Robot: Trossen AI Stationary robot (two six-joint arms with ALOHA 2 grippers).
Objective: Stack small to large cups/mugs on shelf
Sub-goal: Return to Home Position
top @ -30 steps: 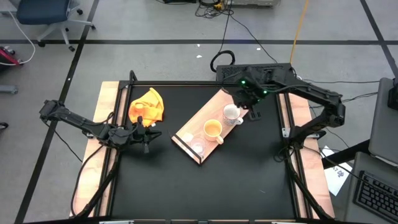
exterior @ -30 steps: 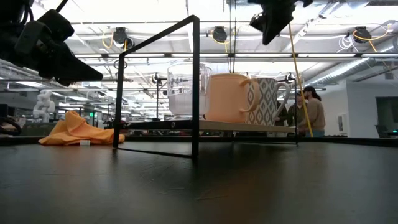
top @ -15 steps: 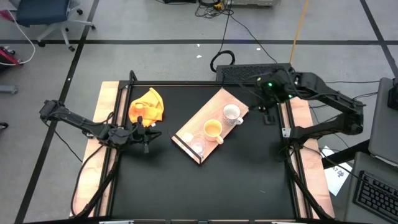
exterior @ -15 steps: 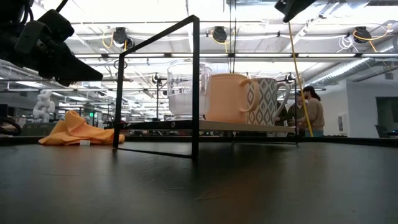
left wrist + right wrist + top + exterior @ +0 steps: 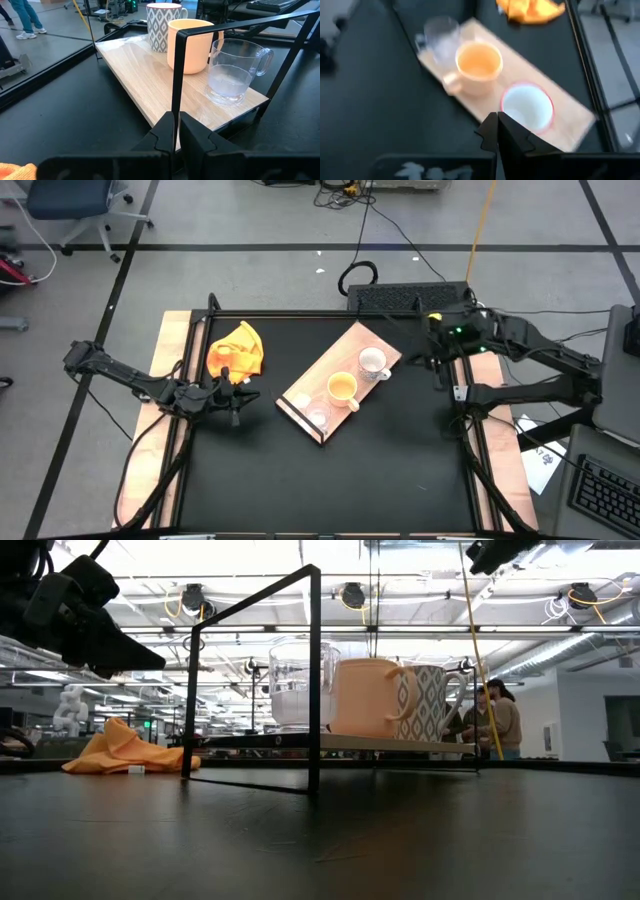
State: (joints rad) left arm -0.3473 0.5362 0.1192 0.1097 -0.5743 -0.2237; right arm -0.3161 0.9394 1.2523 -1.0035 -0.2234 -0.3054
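You have all 3 cups in 1 row on the shelf point(image 5: 345, 348): clear glass cup point(image 5: 317, 419) at the dark-strip end, yellow-orange mug point(image 5: 342, 388) in the middle, white mug point(image 5: 372, 362) just beside it. Right gripper point(image 5: 438, 375) hangs by the table's right edge, apart from the shelf, fingers pinched together, empty. Left gripper point(image 5: 243, 397) sits at the left near the yellow cloth point(image 5: 236, 348), fingers closed too, empty.

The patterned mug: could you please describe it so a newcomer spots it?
On the wooden shelf, a clear cup and two mugs stand in a row. The patterned mug ends the row beside the orange mug, alone bearing grey diamonds.
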